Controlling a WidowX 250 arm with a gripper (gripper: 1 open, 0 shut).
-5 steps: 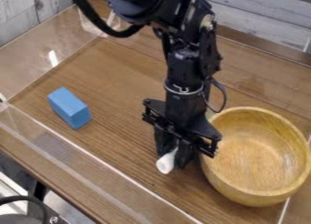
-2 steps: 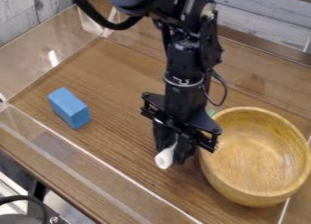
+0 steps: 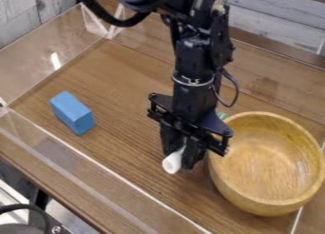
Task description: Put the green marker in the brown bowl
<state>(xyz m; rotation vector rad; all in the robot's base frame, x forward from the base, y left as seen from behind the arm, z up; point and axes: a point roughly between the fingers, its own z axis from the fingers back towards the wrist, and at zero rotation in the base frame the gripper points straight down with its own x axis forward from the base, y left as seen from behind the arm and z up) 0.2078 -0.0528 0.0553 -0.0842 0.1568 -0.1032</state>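
1. Hand (image 3: 185, 147) of the black robot arm (image 3: 197, 62) is seen pointing down over the wooden surface (image 3: 121, 100), its fingers pressed together around the green marker (image 3: 173, 165)
2. The marker is held low in the grip, its white end left exposed beneath the fingers and tilted toward the near edge of the surface; the rest of it is hidden by the hand
3. Whether the surface is touched by the marker's lower end cannot be told
4. The brown bowl (image 3: 267, 164) is placed just beside the hand, on the right side of the view, with its round opening turned up; the marker is still to be put in it, being held outside the rim
5. Inside the bowl, only bare, light-brown wood is shown
6. A blue block (image 3: 72, 113) is set on the surface on the left side of the view, well apart from both hand and bowl
7. A small green patch (image 3: 222, 115) is partly seen behind the arm, near the bowl's far rim; what it belongs to cannot be made out
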